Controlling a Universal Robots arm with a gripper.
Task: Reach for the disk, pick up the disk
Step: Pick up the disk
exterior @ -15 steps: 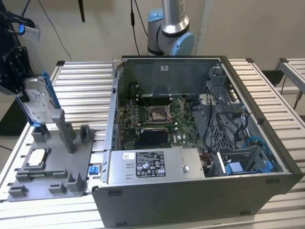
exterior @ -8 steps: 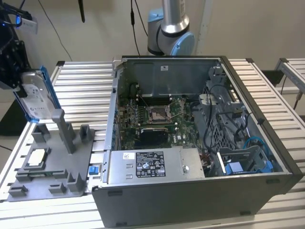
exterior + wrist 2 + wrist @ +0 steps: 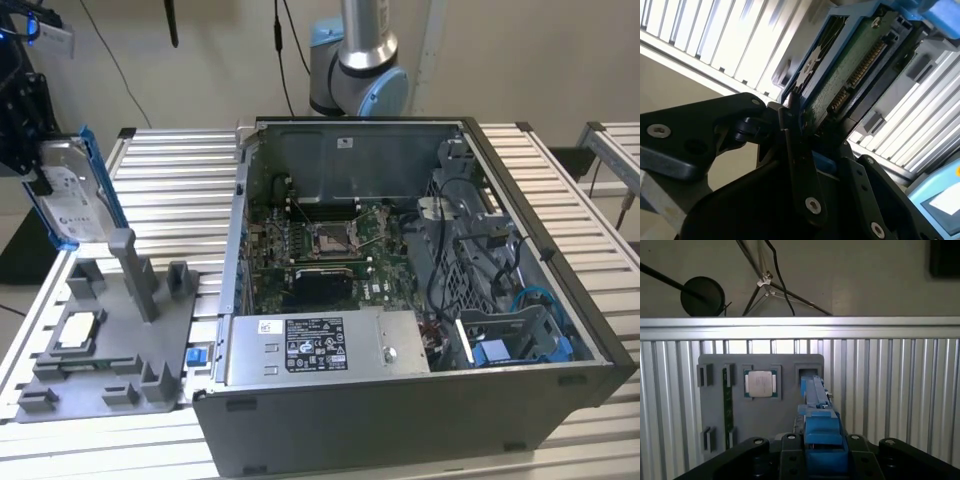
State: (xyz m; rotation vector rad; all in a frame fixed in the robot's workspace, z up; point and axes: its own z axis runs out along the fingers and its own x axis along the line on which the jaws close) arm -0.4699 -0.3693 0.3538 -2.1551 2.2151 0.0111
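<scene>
Silver-grey, blue-framed disk (image 3: 68,200) on edge, tilted, exterior view's left.

Silver-grey, blue-edged disk (image 3: 62,190)

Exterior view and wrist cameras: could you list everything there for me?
table: one, silver slats, under everything
computer case: one, dark grey, open, mid-table
holder: one, grey, on the table beside the case
chip: one, silver, in a holder pocket
memory stick: one, green, in a holder slot near the chip
disk: one, silver-grey with blue frame, on edge over the holder
robot arm: one, silver and light blue, behind the case
jaws: one pair, black, shut on the disk
</scene>
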